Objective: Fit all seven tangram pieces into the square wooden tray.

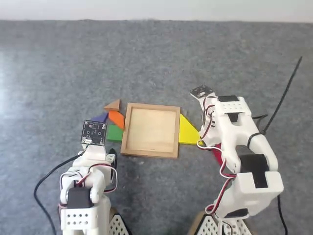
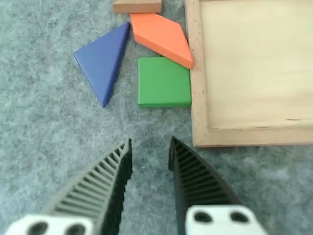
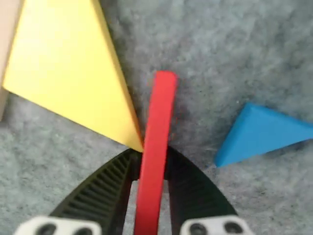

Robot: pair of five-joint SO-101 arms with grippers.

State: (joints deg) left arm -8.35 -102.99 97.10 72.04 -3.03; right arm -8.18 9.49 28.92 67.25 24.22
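The square wooden tray (image 1: 129, 131) lies mid-table with nothing in it. By its left side lie a green square (image 2: 164, 82), a dark blue triangle (image 2: 103, 61), an orange parallelogram (image 2: 161, 38) and a brown triangle (image 1: 113, 104). My left gripper (image 2: 149, 147) hovers open just short of the green square, holding nothing. A yellow triangle (image 3: 63, 73) lies against the tray's right side. My right gripper (image 3: 149, 156) is shut on a red piece (image 3: 159, 112), held on edge beside the yellow triangle's tip. A light blue triangle (image 3: 264, 132) lies close by on the carpet.
Grey carpet covers the table. The tray's rim (image 2: 198, 98) touches the green square and the orange parallelogram. A black cable (image 1: 286, 93) runs off behind the right arm. Open carpet lies beyond the tray.
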